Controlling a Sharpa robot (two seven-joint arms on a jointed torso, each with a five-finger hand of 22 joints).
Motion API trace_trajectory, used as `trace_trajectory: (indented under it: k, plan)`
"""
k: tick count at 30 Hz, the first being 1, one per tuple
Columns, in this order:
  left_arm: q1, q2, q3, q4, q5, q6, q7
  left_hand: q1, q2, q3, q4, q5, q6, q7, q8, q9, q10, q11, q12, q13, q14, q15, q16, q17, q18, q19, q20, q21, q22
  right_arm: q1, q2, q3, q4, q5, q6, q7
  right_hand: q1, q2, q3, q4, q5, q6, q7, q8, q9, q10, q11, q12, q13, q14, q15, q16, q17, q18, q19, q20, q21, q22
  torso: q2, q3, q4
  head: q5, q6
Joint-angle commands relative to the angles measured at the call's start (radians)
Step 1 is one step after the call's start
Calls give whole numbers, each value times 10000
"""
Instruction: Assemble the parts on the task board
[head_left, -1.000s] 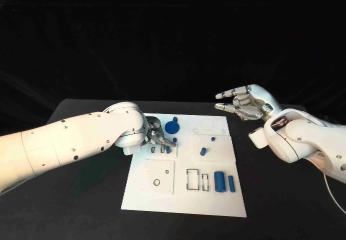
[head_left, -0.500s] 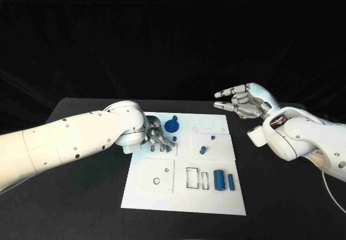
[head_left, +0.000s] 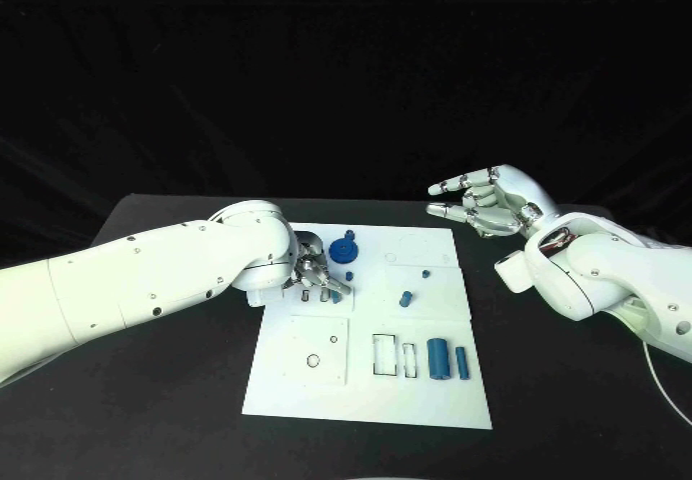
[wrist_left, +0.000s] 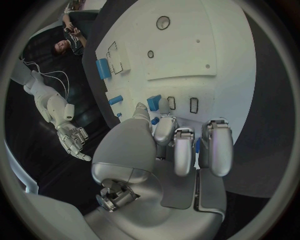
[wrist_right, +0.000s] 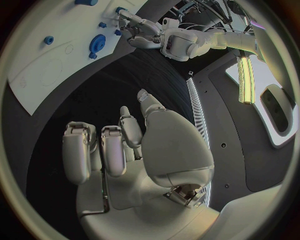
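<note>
Left hand (head_left: 315, 277) fingers curled over a small blue part (wrist_left: 154, 103) (grasp uncertain) at the task board's (head_left: 433, 400) ten o'clock, right hand (head_left: 488, 205) partly closed and empty at one o'clock; several parts lay loose, assembly unfinished.

The left hand (head_left: 315, 276) and its arm lie low across the far-left corner region of the task board (head_left: 369, 400), blocking approach from that side to the blue gear (head_left: 345, 250) and the small slots beside it. The right hand (head_left: 488, 203) hangs above the worktop (head_left: 562, 400), well apart from the board. Two blue cylinders (head_left: 447, 359) lie on their sides at the board's right.
</note>
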Motion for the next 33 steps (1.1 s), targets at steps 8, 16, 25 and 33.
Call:
trace_trajectory:
  k: [8, 16, 25, 33]
  plan:
    - [12, 61, -4, -6, -47, 170, -520, 579, 193, 416, -197, 64, -149, 9, -4, 190, 70, -17, 17, 15, 1036, -93, 30, 2634, -116, 314, -42, 46, 974, -4, 21, 4, 5, -2, 165, -30, 18, 59, 8, -38, 77, 89, 3, 56, 12, -15, -11, -6, 4, 698, 38, -31, 1062, 8, -54, -2, -29, 22, 6, 4, -8, 19, -32]
    - [11, 127, -18, -85, 12, 200, -503, 1387, 335, 1183, -572, 76, -307, -15, -211, 261, 14, -49, -69, -19, 1036, -124, 30, 2634, -113, 300, -75, 39, 977, -10, 40, 4, 35, 8, 219, -21, 18, 59, 8, -38, 77, 90, 3, 56, 12, -14, -11, -5, 4, 698, 38, -31, 1063, 8, -53, -2, -29, 23, 11, 4, -7, 14, -49]
    - [11, 138, -55, -109, 65, 307, -516, 1684, 127, 1834, -675, 101, -330, -2, -471, 241, -8, -43, -116, -18, 1036, -121, 30, 2634, -116, 300, -75, 43, 1003, -17, 59, 2, 73, 48, 288, 0, 18, 59, 8, -38, 77, 90, 3, 56, 12, -14, -11, -5, 4, 698, 38, -31, 1063, 8, -53, -2, -29, 23, 1, 6, -3, 19, -88]
    - [8, 9, -56, 21, 214, 1, -172, 2393, -522, 3682, -1148, 1329, -359, 72, -854, 186, -91, -24, -288, -82, 1036, -123, 30, 2634, -118, 302, -105, 48, 1038, -22, 75, 0, 54, 68, 312, -3, 14, 68, 8, -33, 86, 93, 2, 55, 12, -10, -12, -1, 4, 700, 37, -28, 1069, 8, -52, -4, -29, 25, 2, 9, -1, 28, -93]
